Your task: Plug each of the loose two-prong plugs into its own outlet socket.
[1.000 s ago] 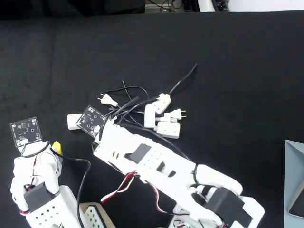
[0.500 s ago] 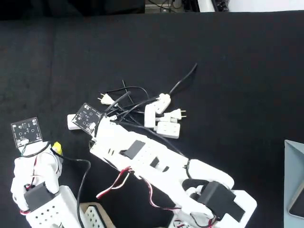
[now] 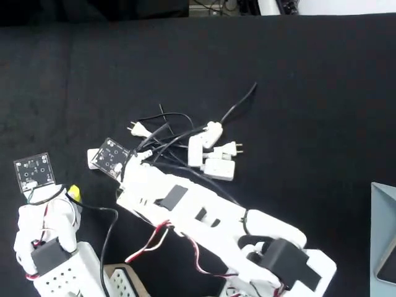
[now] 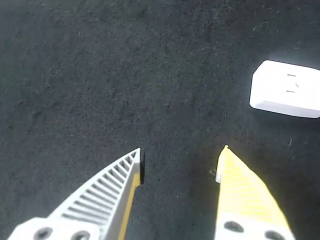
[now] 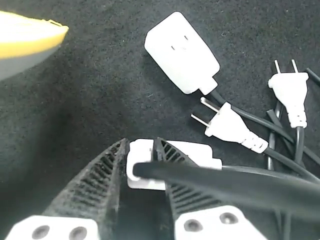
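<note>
Right arm (image 3: pixel 185 207) slides left across the table (image 3: pixel 309 93), white plug (image 5: pixel 190 151) pinched in the right end effector (image 5: pixel 140 141). I note its wrist board (image 3: pixel 110 158) is now closer to the socket block (image 3: pixel 93 154). Black cords (image 3: pixel 158 131) beside it drag slightly left, and the arm's rear part also shifts left.

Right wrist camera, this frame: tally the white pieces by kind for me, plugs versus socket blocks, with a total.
Two-prong plugs: 2
Socket block with slots showing: 1
White block between the fingers of the right tool, no slots seen: 1
Total: 4
</note>
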Robot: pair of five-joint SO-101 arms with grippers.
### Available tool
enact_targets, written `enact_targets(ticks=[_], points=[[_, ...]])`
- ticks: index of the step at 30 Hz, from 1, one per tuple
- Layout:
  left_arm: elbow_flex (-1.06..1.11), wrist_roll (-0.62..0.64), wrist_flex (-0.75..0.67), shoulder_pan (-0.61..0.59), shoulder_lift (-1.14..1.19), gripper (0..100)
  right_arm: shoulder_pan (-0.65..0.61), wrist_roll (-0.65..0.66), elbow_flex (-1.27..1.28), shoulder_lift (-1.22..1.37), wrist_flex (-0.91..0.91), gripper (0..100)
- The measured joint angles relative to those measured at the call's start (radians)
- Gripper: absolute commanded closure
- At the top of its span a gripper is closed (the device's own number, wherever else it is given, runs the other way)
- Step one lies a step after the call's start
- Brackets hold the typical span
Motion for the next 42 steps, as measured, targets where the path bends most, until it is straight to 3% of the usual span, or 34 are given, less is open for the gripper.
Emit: enact_targets(ticks=[31,42], points=[[0.000,0.000,0.000,0.000,0.000,75,0.015,0.018,-0.018,0.066,0.037,98.7],[0.000,0.000,0.000,0.000,0.000,75,0.015,0.018,-0.169,0.178,0.138,97.7]])
